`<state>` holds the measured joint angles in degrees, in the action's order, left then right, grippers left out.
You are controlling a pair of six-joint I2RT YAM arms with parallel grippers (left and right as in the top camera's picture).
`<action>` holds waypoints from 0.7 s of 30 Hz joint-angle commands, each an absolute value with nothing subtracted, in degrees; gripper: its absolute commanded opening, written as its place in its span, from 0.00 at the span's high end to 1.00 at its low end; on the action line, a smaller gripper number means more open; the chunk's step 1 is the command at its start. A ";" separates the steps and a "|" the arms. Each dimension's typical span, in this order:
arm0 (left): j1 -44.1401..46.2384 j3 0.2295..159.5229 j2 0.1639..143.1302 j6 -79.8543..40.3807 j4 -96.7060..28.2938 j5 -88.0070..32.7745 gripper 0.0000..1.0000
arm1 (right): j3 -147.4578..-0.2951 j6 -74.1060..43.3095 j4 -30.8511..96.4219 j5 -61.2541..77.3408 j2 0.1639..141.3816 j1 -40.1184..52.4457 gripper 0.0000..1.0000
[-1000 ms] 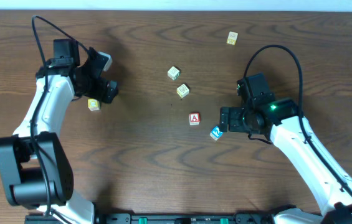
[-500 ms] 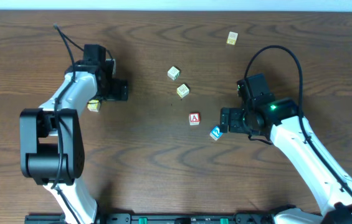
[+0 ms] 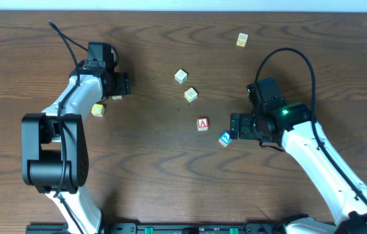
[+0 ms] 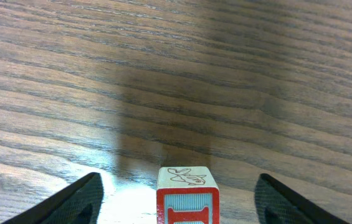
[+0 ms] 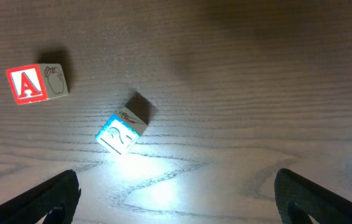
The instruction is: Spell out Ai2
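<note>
My left hand stands wide, and the small white wooden cube with the red "I" sits between its fingers, untouched. The right hand is also wide, just right of the blue-and-white "2" cube, which lies skewed near the red-framed white "A" cube on the brown wooden worktop. I judge these cubes light, rigid and smooth-faced — pinch two flat opposite faces, low and square.

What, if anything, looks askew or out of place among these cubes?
Nothing is damaged or spilled. The 2 cube lies turned at an angle, not square with the A cube beside it. The I cube sits well away from both, between the open fingers of the left gripper.
</note>
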<state>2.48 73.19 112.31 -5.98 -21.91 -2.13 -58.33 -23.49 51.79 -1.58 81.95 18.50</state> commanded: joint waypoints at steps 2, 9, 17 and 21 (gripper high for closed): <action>2.81 73.32 115.00 -8.32 -21.15 -1.52 0.21 | -58.08 -24.18 52.03 -2.63 81.34 18.83 0.01; 2.87 73.32 115.98 -10.59 -20.69 -4.29 0.39 | -58.08 -24.18 52.07 -2.85 81.34 18.83 0.01; 3.11 73.34 115.98 -8.95 -21.45 -4.51 0.64 | -58.06 -24.16 52.07 -3.25 81.34 18.83 0.01; 3.81 73.34 115.96 -4.71 -23.70 -4.43 0.73 | -58.06 -24.16 52.10 -4.27 81.34 18.83 0.01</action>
